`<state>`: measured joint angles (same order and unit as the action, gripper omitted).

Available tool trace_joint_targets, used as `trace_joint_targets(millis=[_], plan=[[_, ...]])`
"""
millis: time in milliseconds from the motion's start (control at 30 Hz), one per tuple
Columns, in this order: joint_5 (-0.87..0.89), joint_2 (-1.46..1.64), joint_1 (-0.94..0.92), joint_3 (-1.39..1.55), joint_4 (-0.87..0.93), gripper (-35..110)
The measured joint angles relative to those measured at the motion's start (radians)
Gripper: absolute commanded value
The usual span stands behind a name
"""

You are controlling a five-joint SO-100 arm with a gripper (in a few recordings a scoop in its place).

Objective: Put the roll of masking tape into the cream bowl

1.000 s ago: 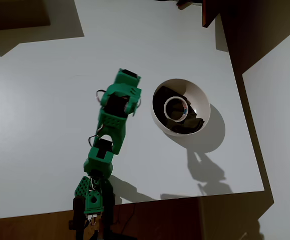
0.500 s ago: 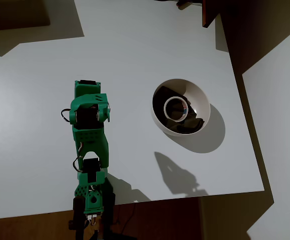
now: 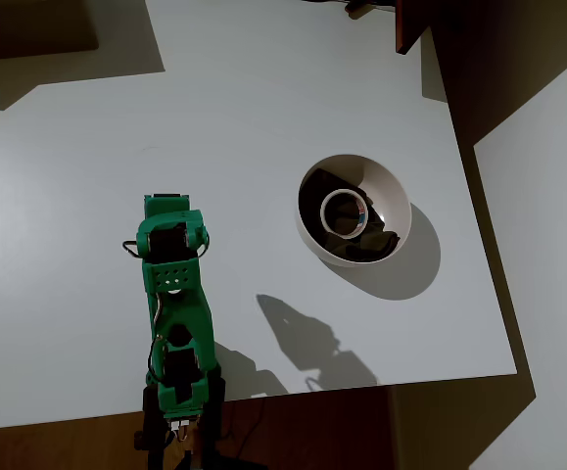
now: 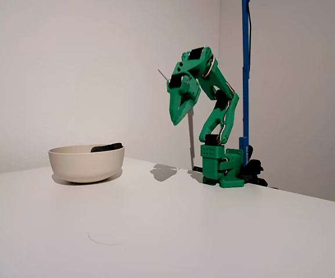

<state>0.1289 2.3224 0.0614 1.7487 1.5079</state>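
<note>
Resting inside the cream bowl [image 3: 386, 191], the roll of masking tape [image 3: 344, 212] lies on a dark mass.

Left to right in the overhead view: the green gripper [image 3: 166, 217], then the bowl well apart. The fixed view shows the gripper [image 4: 176, 120] raised, pointing down, its jaws seemingly together and empty; the bowl's [image 4: 86, 163] wall hides the tape.
</note>
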Motion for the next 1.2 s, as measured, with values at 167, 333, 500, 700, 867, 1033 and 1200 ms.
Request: trace_joint_targets(millis=[167, 333, 500, 700, 867, 1033, 1200], plan=[[-0.005, 0.066, 0.0, 0.272, -0.147, -8], [-0.005, 0.095, 0.0, 0.394, -0.218, -8], [-0.005, 0.112, 0.0, 0.508, -0.276, -8], [-0.02, 0.189, -0.002, 0.649, -0.324, -8], [-0.02, 0.262, -0.002, 0.756, -0.342, -8], [-0.02, 0.325, -0.002, 0.825, -0.347, -8], [-0.04, 0.41, -0.002, 0.913, -0.362, -8]])
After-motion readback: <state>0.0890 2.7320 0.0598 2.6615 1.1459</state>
